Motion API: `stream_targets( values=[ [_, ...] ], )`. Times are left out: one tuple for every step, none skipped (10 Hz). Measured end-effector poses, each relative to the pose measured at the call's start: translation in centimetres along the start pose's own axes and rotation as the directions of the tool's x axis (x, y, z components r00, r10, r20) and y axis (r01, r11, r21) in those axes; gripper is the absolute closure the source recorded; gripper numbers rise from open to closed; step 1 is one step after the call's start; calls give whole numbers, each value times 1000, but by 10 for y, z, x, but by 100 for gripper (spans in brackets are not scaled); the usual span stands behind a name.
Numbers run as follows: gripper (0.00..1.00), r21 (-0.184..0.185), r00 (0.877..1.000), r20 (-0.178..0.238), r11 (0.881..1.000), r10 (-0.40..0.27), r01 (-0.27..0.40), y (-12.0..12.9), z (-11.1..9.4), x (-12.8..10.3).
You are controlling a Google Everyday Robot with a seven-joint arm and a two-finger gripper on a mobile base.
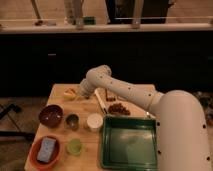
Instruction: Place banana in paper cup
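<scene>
The white paper cup (94,121) stands upright near the middle of the wooden table (60,102), left of the green tray. A small yellow shape that looks like the banana (70,92) is held up over the table's far left, with an orange-red tint next to it. My gripper (81,93) hangs at the end of the white arm, holding that yellow shape and behind the cup. The arm's wrist hides the gripper's tip.
A dark metal cup (72,120) stands left of the paper cup, with a light green cup (74,146) in front of it. There is a brown bowl (51,115), an orange bowl (46,150) holding a bluish block, a green tray (130,145) and a dark brown cluster (118,107).
</scene>
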Motion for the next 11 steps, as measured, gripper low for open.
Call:
stream_targets(
  values=[
    [100, -25, 999, 20, 999, -31, 31, 3, -6, -1],
    [100, -50, 997, 40, 997, -65, 66, 6, -11, -1],
    [100, -80, 992, 65, 990, -112, 117, 11, -16, -4],
    [100, -97, 987, 77, 985, -138, 145, 14, -19, -6],
    [100, -112, 982, 88, 978, -168, 177, 16, -24, -6],
    [100, -121, 975, 89, 970, -202, 212, 18, -32, -6],
    [100, -123, 971, 81, 964, -225, 234, 20, -37, -7],
    [100, -125, 964, 55, 956, -260, 265, 21, -45, -7],
    [100, -128, 956, 20, 947, -293, 293, 24, -52, -5],
    [100, -132, 949, -9, 941, -316, 312, 25, -57, -3],
    [100, -137, 943, -31, 936, -331, 324, 27, -60, 0]
  ],
)
